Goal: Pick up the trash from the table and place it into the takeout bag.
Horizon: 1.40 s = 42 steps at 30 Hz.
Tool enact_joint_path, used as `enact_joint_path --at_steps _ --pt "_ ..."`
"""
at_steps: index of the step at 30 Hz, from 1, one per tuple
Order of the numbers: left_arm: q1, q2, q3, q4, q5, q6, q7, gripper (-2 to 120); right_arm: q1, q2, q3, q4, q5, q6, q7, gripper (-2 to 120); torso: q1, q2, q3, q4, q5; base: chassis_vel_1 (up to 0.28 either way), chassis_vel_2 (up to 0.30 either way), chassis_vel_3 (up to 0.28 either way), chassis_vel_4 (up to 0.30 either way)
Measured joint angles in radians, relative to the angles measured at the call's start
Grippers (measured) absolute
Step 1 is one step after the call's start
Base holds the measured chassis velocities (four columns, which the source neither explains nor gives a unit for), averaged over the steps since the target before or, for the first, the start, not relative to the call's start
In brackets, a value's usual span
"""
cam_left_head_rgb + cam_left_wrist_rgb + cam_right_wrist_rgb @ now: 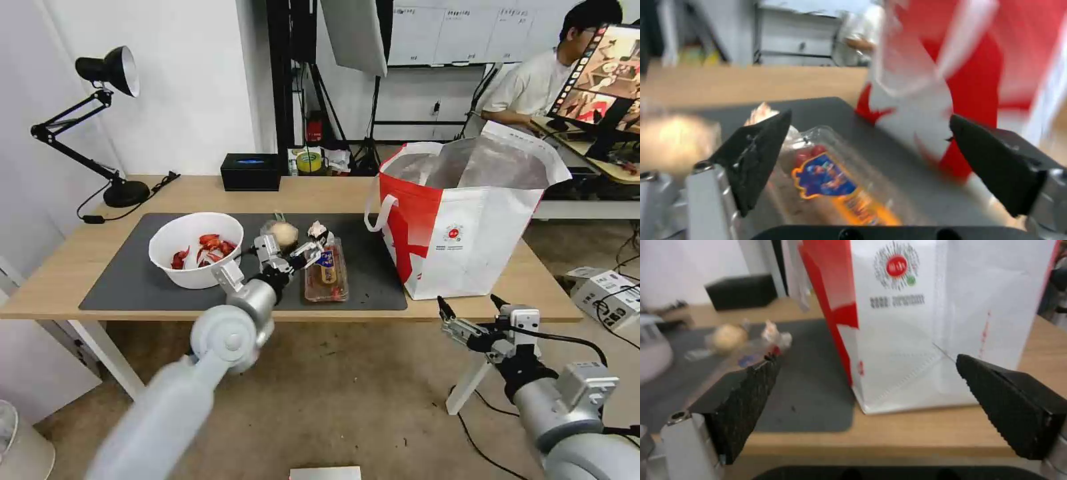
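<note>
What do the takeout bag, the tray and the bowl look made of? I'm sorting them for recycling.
The takeout bag looks like matte woven plastic fabric, red and white, with a crinkled silvery foil lining. The tray seems to be thin clear plastic: its printed label and scraps show through. The bowl is smooth and white, plastic or coated paper; I cannot tell which. The open left pincer hovers by the tray.

Things around the work area

A black desk lamp [107,73] stood at the far left corner, its cord [127,203] trailing along the wood. A black tissue box [250,171] sat at the back edge, a tape roll [309,161] just behind it. A monitor [610,77] glowed at far right; a white box [603,290] lay on the floor.
</note>
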Motion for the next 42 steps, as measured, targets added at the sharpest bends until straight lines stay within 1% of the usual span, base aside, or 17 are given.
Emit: enact_joint_path --at_steps 3,4,6,7,8,10,11,13,14,17,18,20,21,24,28,32,42 --pt "-0.045 0.063 0.058 0.043 0.151 -0.059 0.143 78 0.031 -0.016 -0.006 -0.02 0.037 0.014 0.006 100 0.0 0.0 0.0 0.0004 0.0002 0.0 0.0 0.0 0.0" --pt "-0.045 0.063 0.058 0.043 0.151 -0.059 0.143 78 0.031 -0.016 -0.006 -0.02 0.037 0.014 0.006 100 0.0 0.0 0.0 0.0004 0.0002 0.0 0.0 0.0 0.0" --pt "-0.083 0.083 0.095 0.078 0.209 -0.099 0.217 67 0.043 -0.023 -0.012 -0.034 0.041 0.016 0.008 100 0.0 0.0 0.0 0.0001 0.0001 0.0 0.0 0.0 0.0" --pt "-0.098 0.089 0.111 0.091 0.224 -0.109 0.237 64 0.048 -0.024 -0.015 -0.039 0.041 0.017 0.008 100 0.0 0.0 0.0 0.0001 0.0002 0.0 0.0 0.0 0.0" --pt "-0.098 0.089 0.111 0.091 0.224 -0.109 0.237 64 0.048 -0.024 -0.015 -0.039 0.041 0.017 0.008 100 0.0 0.0 0.0 0.0001 0.0002 0.0 0.0 0.0 0.0" --pt "-0.131 0.092 0.152 0.119 0.235 -0.121 0.25 53 0.058 -0.025 -0.021 -0.049 0.044 0.017 0.009 100 0.0 0.0 0.0 0.0 0.0001 0.0 0.0 0.0 0.0" --pt "-0.131 0.092 0.152 0.119 0.235 -0.121 0.25 53 0.058 -0.025 -0.021 -0.049 0.044 0.017 0.009 100 0.0 0.0 0.0 0.0 0.0001 0.0 0.0 0.0 0.0" --pt "-0.151 0.088 0.175 0.151 0.246 -0.128 0.256 41 0.071 -0.025 -0.03 -0.059 0.053 0.019 0.01 100 0.0 0.0 0.0 -0.0001 0.0003 0.0 0.0 0.0 0.0" --pt "-0.151 0.088 0.175 0.151 0.246 -0.128 0.256 41 0.071 -0.025 -0.03 -0.059 0.053 0.019 0.01 100 0.0 0.0 0.0 -0.0001 0.0003 0.0 0.0 0.0 0.0" --pt "-0.153 0.083 0.179 0.179 0.25 -0.136 0.283 28 0.089 -0.022 -0.043 -0.067 0.085 0.02 0.027 100 0.0 0.0 0.0 0.0 0.0002 0.0 0.0 0.0 0.0" --pt "-0.153 0.083 0.179 0.179 0.25 -0.136 0.283 28 0.089 -0.022 -0.043 -0.067 0.085 0.02 0.027 100 0.0 0.0 0.0 0.0 0.0002 0.0 0.0 0.0 0.0" --pt "-0.157 0.08 0.189 0.205 0.266 -0.146 0.318 17 0.116 -0.022 -0.051 -0.067 0.204 0.02 0.056 100 0.0 0.0 0.0 0.0002 0.0003 0.0 0.0 0.0 0.0" --pt "-0.157 0.08 0.189 0.205 0.266 -0.146 0.318 17 0.116 -0.022 -0.051 -0.067 0.204 0.02 0.056 100 0.0 0.0 0.0 0.0002 0.0003 0.0 0.0 0.0 0.0" --pt "-0.194 0.059 0.23 0.237 0.265 -0.15 0.333 1 0.152 -0.02 -0.051 -0.069 0.361 0.02 0.09 100 0.0 0.0 0.0 0.0002 0.0001 0.0 0.0 0.0 0.0" --pt "-0.244 0.05 0.273 0.264 0.23 -0.15 0.337 0 0.197 -0.018 -0.057 -0.08 0.452 0.02 0.132 100 0.0 0.0 0.0 -0.0006 0.0006 0.0 0.0 0.0 0.0" --pt "-0.248 0.057 0.272 0.275 0.221 -0.152 0.34 0 0.256 -0.042 -0.083 -0.108 0.533 0.02 0.158 100 0.0 0.0 0.0 0.0004 0.0003 0.0 0.0 0.0 0.0" --pt "-0.226 0.066 0.262 0.265 0.22 -0.16 0.34 0 0.393 -0.068 -0.16 -0.203 0.745 0.021 0.183 100 0.0 0.0 0.0 0.0 0.0002 0.0 0.0 0.0 0.0"
